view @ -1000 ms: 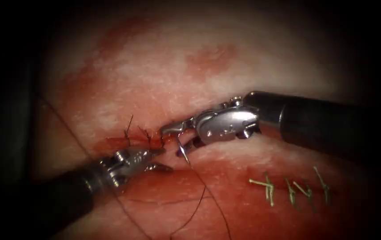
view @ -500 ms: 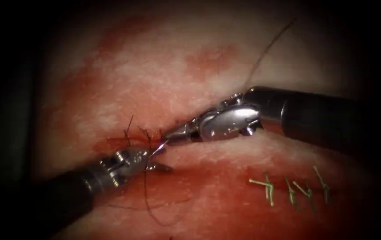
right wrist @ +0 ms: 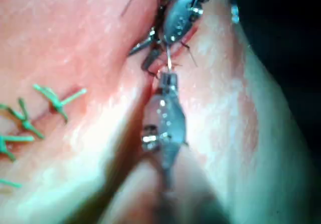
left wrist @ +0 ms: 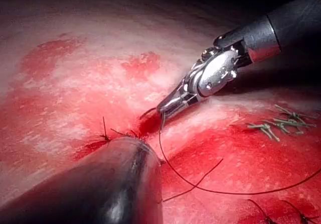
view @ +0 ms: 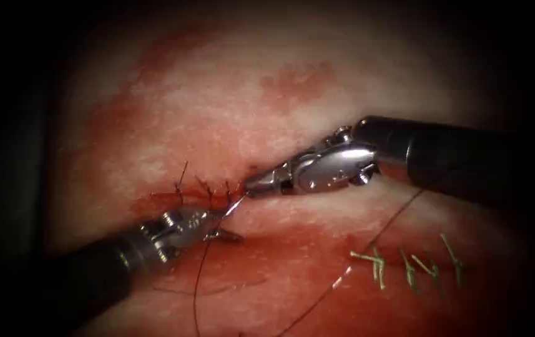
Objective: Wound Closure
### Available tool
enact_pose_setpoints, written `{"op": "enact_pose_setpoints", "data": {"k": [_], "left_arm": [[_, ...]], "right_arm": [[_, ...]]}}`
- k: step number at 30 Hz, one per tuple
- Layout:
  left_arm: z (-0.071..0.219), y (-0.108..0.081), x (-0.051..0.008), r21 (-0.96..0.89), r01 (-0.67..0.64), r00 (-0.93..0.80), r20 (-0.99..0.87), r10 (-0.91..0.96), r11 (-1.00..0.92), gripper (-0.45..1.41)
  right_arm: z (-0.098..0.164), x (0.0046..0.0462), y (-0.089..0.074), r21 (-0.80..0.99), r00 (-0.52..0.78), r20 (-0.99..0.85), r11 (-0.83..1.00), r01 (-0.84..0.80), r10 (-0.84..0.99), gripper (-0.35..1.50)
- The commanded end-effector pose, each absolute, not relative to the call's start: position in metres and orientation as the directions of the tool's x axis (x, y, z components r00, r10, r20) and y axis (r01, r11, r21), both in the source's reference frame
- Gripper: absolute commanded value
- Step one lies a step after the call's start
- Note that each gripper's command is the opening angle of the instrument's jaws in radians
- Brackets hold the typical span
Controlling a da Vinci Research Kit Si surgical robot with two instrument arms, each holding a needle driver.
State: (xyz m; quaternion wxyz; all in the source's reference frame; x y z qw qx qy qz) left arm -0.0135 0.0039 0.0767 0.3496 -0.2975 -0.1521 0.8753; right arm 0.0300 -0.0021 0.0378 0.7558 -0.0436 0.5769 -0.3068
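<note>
Needle positioning at the cut [view: 173,201] in the tissue [view: 230,112]. The right tool [view: 248,187], fingers pressed together, pinches the needle [view: 235,203] near one end, just right of the dark stitches [view: 203,188]. It has shifted rightward over the last half second, taking the needle with it. We cannot tell whether the other end touches the tissue. The left tool [view: 230,226], fingers spread, holds nothing beside that end. The thread [view: 200,274] trails toward us. We judge the next move needs the needle set and regripped, its point towards the cut's edge.
</note>
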Motion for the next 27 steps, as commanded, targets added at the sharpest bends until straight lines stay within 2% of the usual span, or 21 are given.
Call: {"op": "enact_pose_setpoints", "data": {"k": [1, 3, 4, 6, 10, 18, 21, 27], "left_arm": [[0.0772, 0.0041, -0.0140, -0.474, -0.521, -0.578, -0.415, 0.702, -0.709, 0.25], [0.0772, 0.0041, -0.0140, -0.474, -0.521, -0.578, -0.415, 0.702, -0.710, 0.25], [0.0772, 0.0041, -0.0140, -0.474, -0.521, -0.578, -0.415, 0.702, -0.710, 0.25], [0.0772, 0.0041, -0.0140, -0.474, -0.521, -0.578, -0.415, 0.702, -0.710, 0.25], [0.0772, 0.0041, -0.0140, -0.474, -0.521, -0.578, -0.415, 0.702, -0.710, 0.25], [0.0771, 0.0041, -0.0140, -0.475, -0.521, -0.580, -0.413, 0.702, -0.710, 0.25], [0.0770, 0.0041, -0.0139, -0.476, -0.520, -0.580, -0.412, 0.702, -0.709, 0.25], [0.0746, 0.0064, -0.0129, -0.439, -0.498, -0.566, -0.489, 0.664, -0.748, 0.15]], "right_arm": [[0.0382, 0.0308, -0.0020, -0.383, 0.182, -0.861, 0.840, 0.384, -0.476, 0.10], [0.0381, 0.0307, -0.0023, -0.328, 0.244, -0.883, 0.899, 0.289, -0.400, 0.93], [0.0380, 0.0307, -0.0028, -0.302, 0.273, -0.896, 0.931, 0.206, -0.351, 1.26], [0.0379, 0.0306, -0.0038, -0.315, 0.274, -0.903, 0.944, 0.099, -0.330, 1.43], [0.0377, 0.0307, -0.0070, -0.333, 0.334, -0.887, 0.943, 0.016, -0.320, 1.48], [0.0376, 0.0316, -0.0114, -0.460, 0.409, -0.842, 0.864, -0.206, -0.351, 1.43], [0.0372, 0.0316, -0.0109, -0.480, 0.423, -0.832, 0.849, -0.222, -0.360, 1.41], [0.0353, 0.0275, -0.0093, -0.486, 0.431, -0.835, 0.827, -0.282, -0.343, 1.38]]}}
